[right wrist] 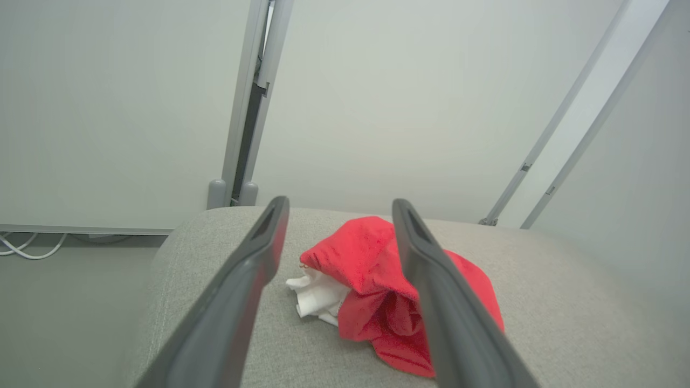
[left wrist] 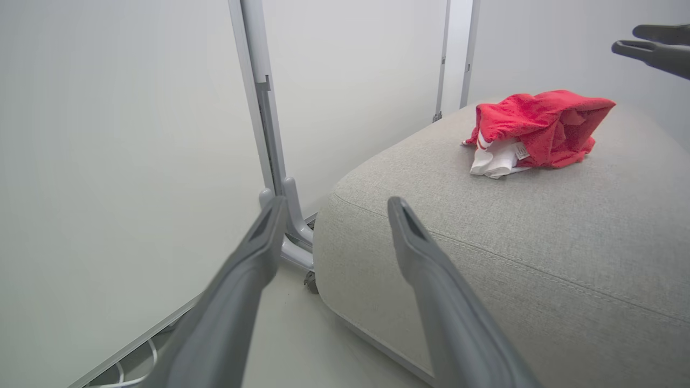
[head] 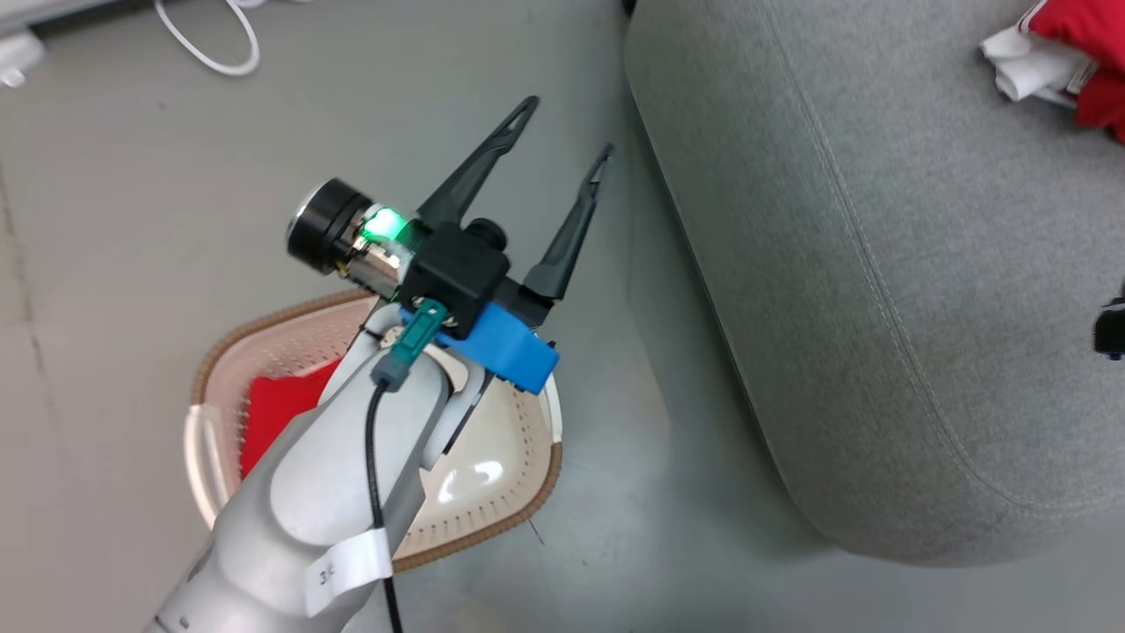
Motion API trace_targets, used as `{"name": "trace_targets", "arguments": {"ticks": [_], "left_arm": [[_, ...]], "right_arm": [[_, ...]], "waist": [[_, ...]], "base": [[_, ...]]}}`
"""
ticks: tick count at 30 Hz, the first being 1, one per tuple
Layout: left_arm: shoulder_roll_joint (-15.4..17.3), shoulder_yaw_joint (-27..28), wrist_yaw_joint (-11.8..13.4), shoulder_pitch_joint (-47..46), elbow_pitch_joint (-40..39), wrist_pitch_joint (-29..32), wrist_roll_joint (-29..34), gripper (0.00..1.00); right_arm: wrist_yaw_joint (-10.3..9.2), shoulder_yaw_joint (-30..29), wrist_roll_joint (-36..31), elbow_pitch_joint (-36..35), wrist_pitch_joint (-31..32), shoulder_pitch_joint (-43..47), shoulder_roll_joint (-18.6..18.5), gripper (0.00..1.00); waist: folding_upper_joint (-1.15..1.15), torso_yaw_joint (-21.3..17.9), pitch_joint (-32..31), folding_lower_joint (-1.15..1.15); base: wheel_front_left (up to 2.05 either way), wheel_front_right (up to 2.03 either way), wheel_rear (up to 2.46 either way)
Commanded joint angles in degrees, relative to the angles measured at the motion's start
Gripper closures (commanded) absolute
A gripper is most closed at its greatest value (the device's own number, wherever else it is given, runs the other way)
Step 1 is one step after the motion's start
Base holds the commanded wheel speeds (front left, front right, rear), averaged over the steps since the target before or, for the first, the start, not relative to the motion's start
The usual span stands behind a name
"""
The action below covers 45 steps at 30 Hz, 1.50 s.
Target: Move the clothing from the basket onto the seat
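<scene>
One red garment with a white band (right wrist: 377, 280) lies crumpled on the grey seat (right wrist: 566, 302), seen too as clothing (left wrist: 539, 126) and at the seat's far corner (head: 1077, 53). My right gripper (right wrist: 339, 207) hovers open in front of it, holding nothing; its fingertips (left wrist: 625, 48) show from the side. A second red garment (head: 281, 400) rests in the white basket (head: 492, 519) on the floor, partly hidden under my left forearm. Above the basket's far edge, beside the seat (head: 879, 264), my left gripper (head: 567, 132) stands open and empty, as in its own view (left wrist: 337, 205).
The basket stands on grey floor left of the seat's rounded front corner. A white cable (head: 211, 53) loops on the floor at the back. Pale wall panels with a metal post (left wrist: 264, 108) and its foot stand just behind the seat.
</scene>
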Motion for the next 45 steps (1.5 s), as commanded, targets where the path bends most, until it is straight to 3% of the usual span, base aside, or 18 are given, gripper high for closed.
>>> {"name": "trace_targets", "arguments": {"ticks": [1,9,19,32,45], "left_arm": [[0.12,1.36,0.44,1.41,-0.6,-0.22,-0.23,0.0],[-1.49,10.0,2.13,7.91,-3.58,-0.19,0.3,0.0],[-2.77,19.67,1.03,15.87,-4.47,-0.19,2.1,0.0],[-3.66,28.74,-1.63,27.0,-6.25,-0.19,4.3,0.0],[-4.6,33.28,-4.07,33.28,-7.54,-0.2,6.25,0.0]], "right_arm": [[0.01,1.41,-0.06,-0.77,-0.21,1.15,0.17,0.0],[0.01,10.41,0.09,-2.21,-0.21,3.42,1.36,0.0],[0.01,18.8,2.12,-0.16,-0.21,5.73,4.05,0.0],[0.01,18.23,4.17,0.96,-0.21,14.37,6.97,0.0],[0.01,16.48,4.53,0.87,-0.21,21.29,9.47,0.0]], "waist": [[0.0,1.97,-3.44,0.0],[0.0,6.71,-9.62,0.0],[0.0,11.06,-16.59,0.0],[0.0,13.14,-23.97,0.0],[0.0,13.69,-26.74,0.0]], "base": [[0.0,0.0,0.0],[0.0,0.0,0.0],[0.0,0.0,0.0],[0.0,0.0,0.0],[0.0,0.0,0.0]]}}
